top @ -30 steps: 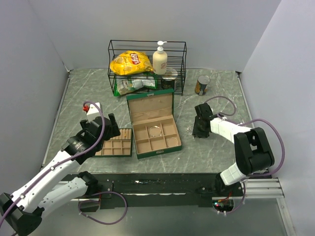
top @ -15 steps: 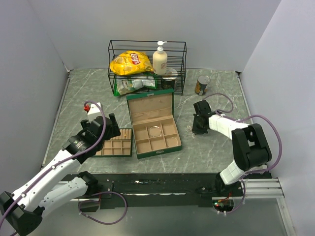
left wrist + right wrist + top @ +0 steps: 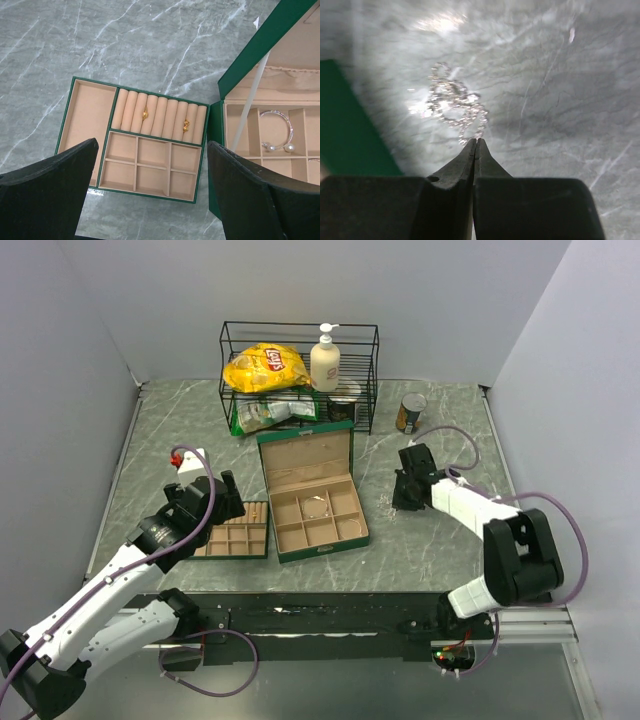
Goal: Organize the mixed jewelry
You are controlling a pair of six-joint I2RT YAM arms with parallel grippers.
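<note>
Jewelry lies in three places: a silvery chain (image 3: 451, 102) heaped on the marble table (image 3: 560, 75) just right of the green box (image 3: 305, 455), two gold rings (image 3: 145, 114) in the ring rolls of the tray (image 3: 87, 107), and a beaded bangle (image 3: 280, 131) inside the box. Right gripper (image 3: 476, 142) is clenched, tips just above the chain's near end — whether a strand is caught, I cannot tell. Left gripper (image 3: 151, 145) hangs spread wide over the tray.

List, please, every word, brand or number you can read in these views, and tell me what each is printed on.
"Lay's": on the yellow chip bag.
Can: it has a label, too small to read.
Green packet: print too blurred to read.
Pump bottle: no readable text.
Both wrist views: no text at all.
</note>
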